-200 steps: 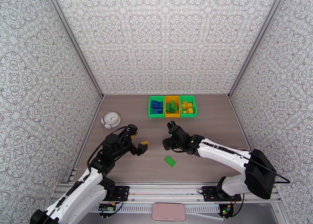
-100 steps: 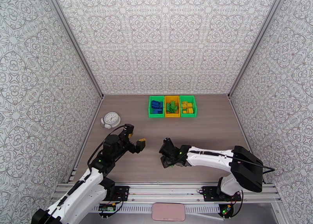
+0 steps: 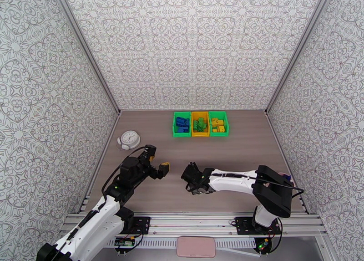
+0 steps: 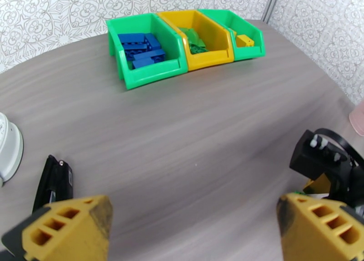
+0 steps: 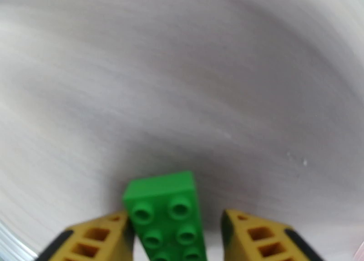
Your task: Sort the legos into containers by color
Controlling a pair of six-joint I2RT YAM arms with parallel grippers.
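A green lego (image 5: 166, 214) lies on the table between the yellow fingers of my right gripper (image 5: 177, 232). The left finger touches it; a narrow gap shows at the right finger. From above, that gripper (image 3: 190, 179) hangs low over the near middle of the table and hides the brick. My left gripper (image 3: 159, 168) hovers wide open and empty to its left, its fingers (image 4: 68, 225) spread. At the back stand three containers: a green bin (image 3: 181, 135) with blue legos (image 3: 182, 123), a yellow bin (image 3: 200, 135) with green legos (image 3: 199, 125), and a green bin (image 3: 219, 134) with yellow legos (image 3: 218, 124).
A round white clock-like object (image 3: 129, 139) sits at the left of the table. A pink cup (image 4: 357, 116) stands at the right, behind the right arm. Patterned walls close in the table on three sides. Bare wood lies between the grippers and the bins.
My right gripper has swung down and left from mid-table to the green lego, and its jaws have narrowed around it. The left gripper drew back slightly, then held still.
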